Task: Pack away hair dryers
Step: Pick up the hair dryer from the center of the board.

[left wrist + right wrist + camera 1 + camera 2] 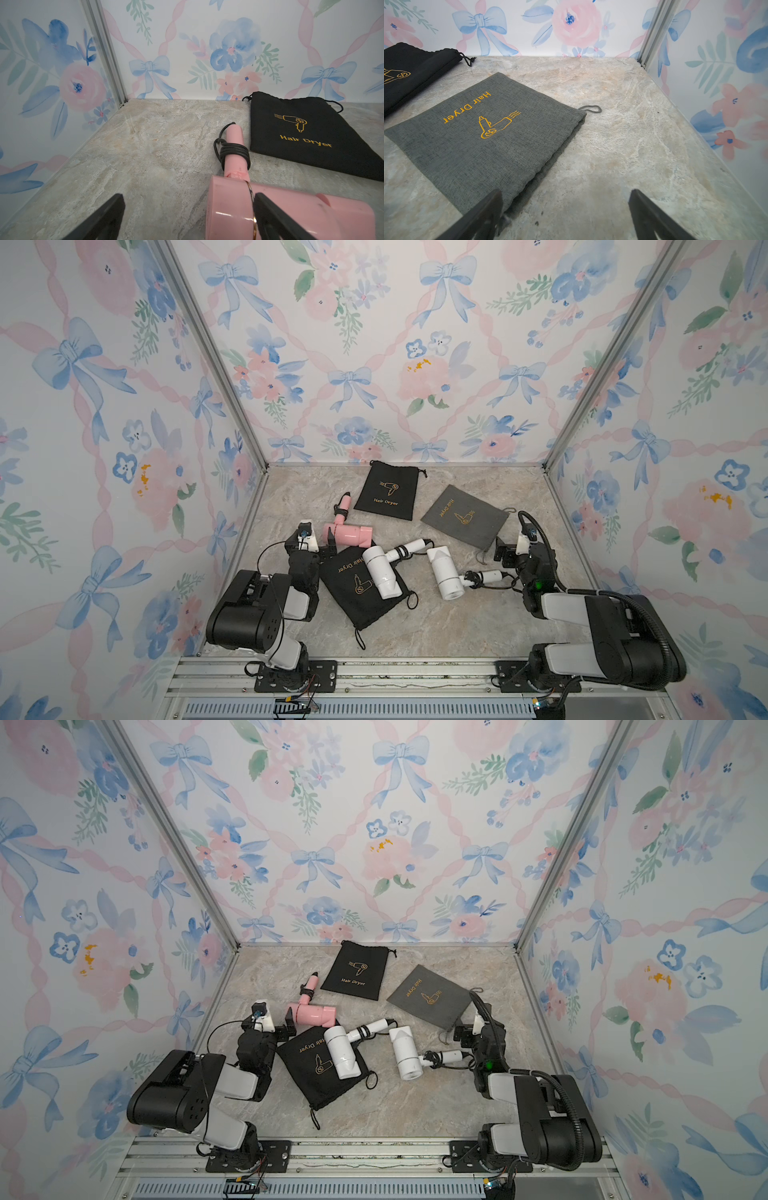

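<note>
A: Pincers?
B: Left gripper (188, 199) spread, one finger by the pink dryer (348, 534); right gripper (565, 193) spread, empty, at the grey pouch (483, 133).
A: Progress?
B: Seemingly none packed. One white dryer (379, 572) lies across the near black pouch (349, 601); the other white dryer (444, 577) on the table (457, 626); far black pouch (390, 490) flat. Three packings remain.

White hair dryers (380, 572) (442, 576): two. Pink hair dryer (351, 534): one. Black pouches (388, 491) (357, 605): two. Grey pouch (463, 516): one.

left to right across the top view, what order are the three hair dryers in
pink hair dryer → white hair dryer on the black pouch → other white hair dryer
</note>
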